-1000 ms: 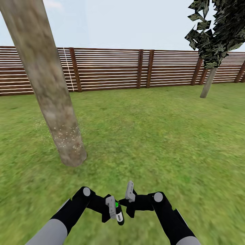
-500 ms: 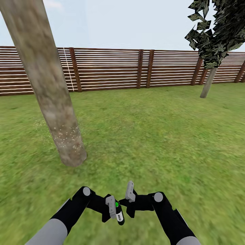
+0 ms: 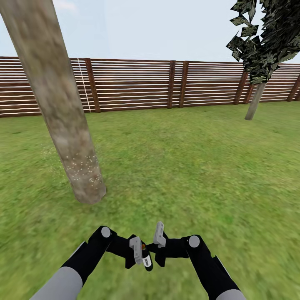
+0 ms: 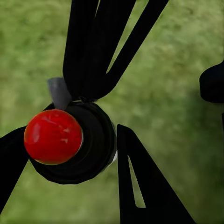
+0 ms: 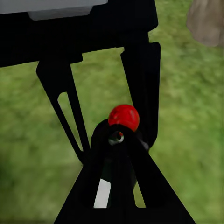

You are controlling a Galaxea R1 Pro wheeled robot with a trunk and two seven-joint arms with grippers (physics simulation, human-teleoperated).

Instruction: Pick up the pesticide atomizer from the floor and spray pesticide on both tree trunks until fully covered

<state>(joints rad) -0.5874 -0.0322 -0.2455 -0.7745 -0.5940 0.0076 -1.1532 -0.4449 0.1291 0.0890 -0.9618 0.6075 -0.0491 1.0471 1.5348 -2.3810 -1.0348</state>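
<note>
Head view: L gripper [image 3: 140, 253] clamps atomizer [image 3: 146, 260], speckled trunk [image 3: 79, 166] nearby

A thick, pale grey-brown mottled tree trunk [image 3: 62, 112] leans up from the blurry green grass floor [image 3: 187, 166], whitish pesticide speckles [image 3: 81, 164] dotting its lower part. Behind the trunk runs a brown horizontal-slat wooden fence [image 3: 133, 83]. Nearer than the trunk, the left gripper [image 3: 138, 251] clasps the small dark pesticide atomizer [image 3: 145, 259], the right gripper [image 3: 158, 236] just beside it.
</note>
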